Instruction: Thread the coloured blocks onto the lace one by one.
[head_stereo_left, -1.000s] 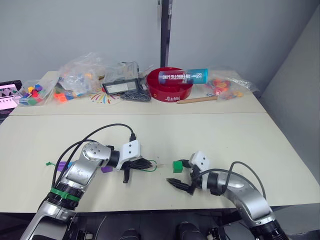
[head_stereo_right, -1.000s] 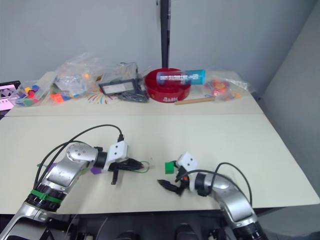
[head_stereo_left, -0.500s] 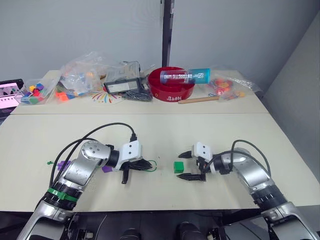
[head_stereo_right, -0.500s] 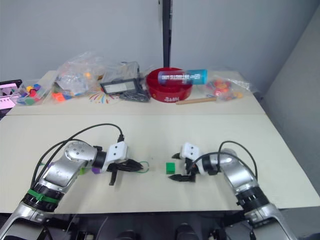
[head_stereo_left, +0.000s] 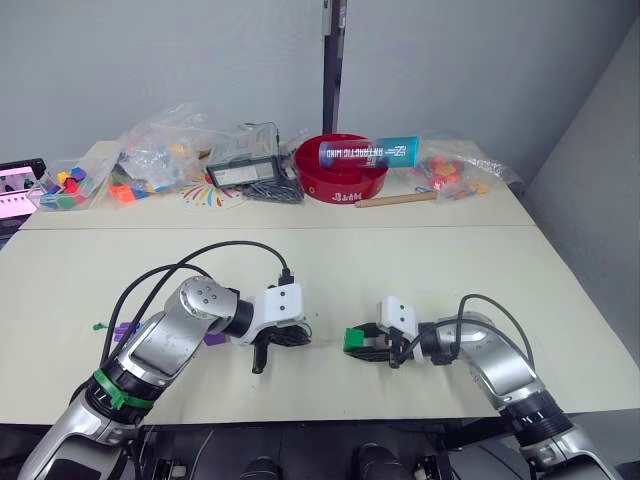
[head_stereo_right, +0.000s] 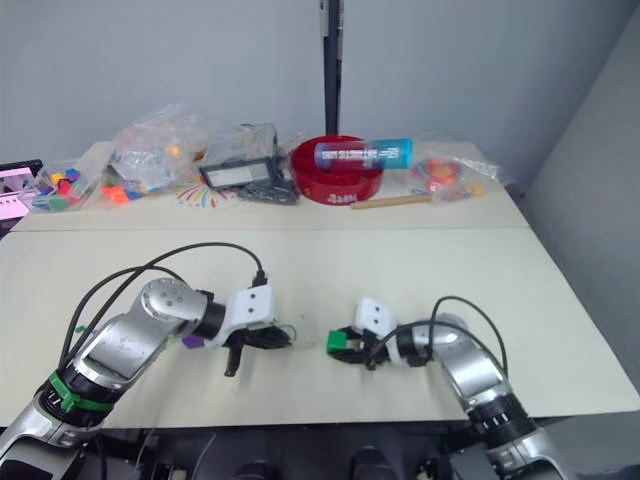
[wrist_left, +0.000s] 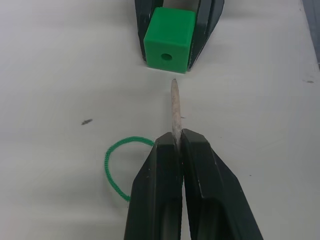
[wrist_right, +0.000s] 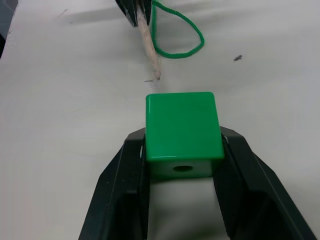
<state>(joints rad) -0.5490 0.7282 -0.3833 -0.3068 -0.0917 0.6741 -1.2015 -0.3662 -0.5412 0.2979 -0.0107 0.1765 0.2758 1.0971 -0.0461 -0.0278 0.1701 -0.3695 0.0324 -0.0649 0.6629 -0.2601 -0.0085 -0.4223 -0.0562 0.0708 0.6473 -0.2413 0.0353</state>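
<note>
My left gripper (wrist_left: 176, 134) is shut on the lace's pale stiff tip (wrist_left: 174, 105), which points at the hole in a light green block (wrist_left: 169, 32) a short gap away. The right gripper (wrist_right: 182, 145) is shut on that block (wrist_right: 182, 127), one finger against each side, low over the table. The thin green lace (wrist_right: 182, 42) loops behind the tip and trails back under my left arm. Two purple blocks (head_stereo_left: 213, 338) (head_stereo_left: 125, 330) lie along it, near its far end (head_stereo_left: 98, 326). Both grippers face each other at the table's front middle (head_stereo_left: 298, 340) (head_stereo_left: 352, 342).
On the far table stand a red bowl (head_stereo_left: 340, 172) with a teal tube (head_stereo_left: 367, 153) across it, clear bags of coloured pieces (head_stereo_left: 160, 150) (head_stereo_left: 455, 172), a black device (head_stereo_left: 243, 172), a wooden stick (head_stereo_left: 395, 200) and a box of pieces (head_stereo_left: 70, 185).
The right gripper swung in around the green block and closed on it. My left gripper kept the lace tip close to the block.
</note>
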